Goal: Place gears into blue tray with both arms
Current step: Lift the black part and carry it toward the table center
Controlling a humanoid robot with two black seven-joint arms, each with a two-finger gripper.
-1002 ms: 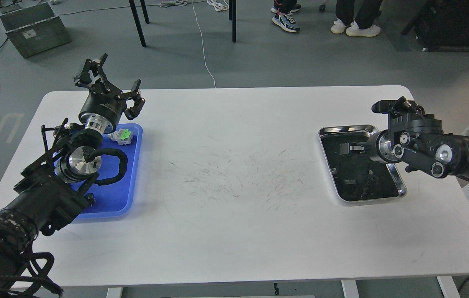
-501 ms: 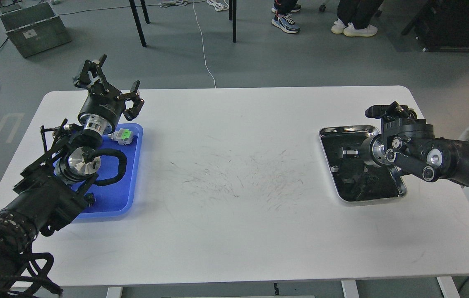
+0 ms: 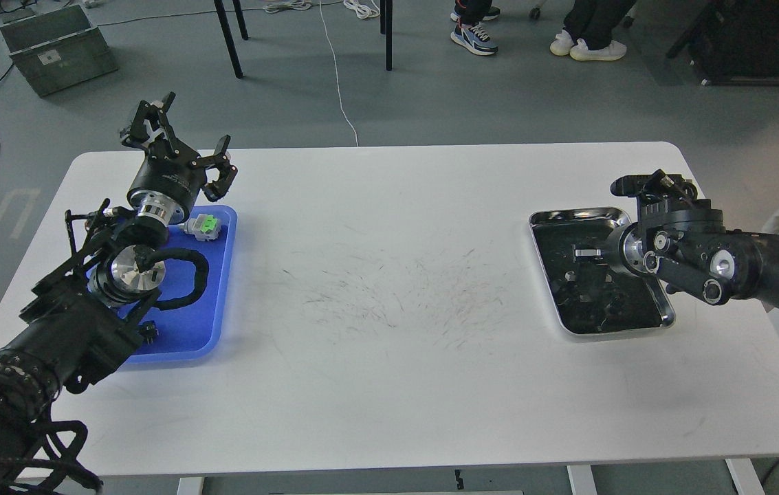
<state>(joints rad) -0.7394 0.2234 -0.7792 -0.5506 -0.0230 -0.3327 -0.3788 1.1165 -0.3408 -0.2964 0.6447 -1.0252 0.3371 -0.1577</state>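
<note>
The blue tray lies at the table's left end, partly under my left arm. My left gripper hangs above the tray's far edge, open, with nothing between its fingers. The right gripper reaches down into the steel tray at the right. It is dark against the tray's black inside, so its jaws cannot be told apart. Faint marks, mostly reflections of the gripper, show in that tray.
A grey part with a green top rests in the blue tray's far corner. The white table shows scuff marks in the middle. Chair legs, cables, a grey crate and people's feet are on the floor beyond.
My right arm has dropped lower and drawn slightly nearer over the steel tray. The left gripper has drifted a little to the left, still open.
</note>
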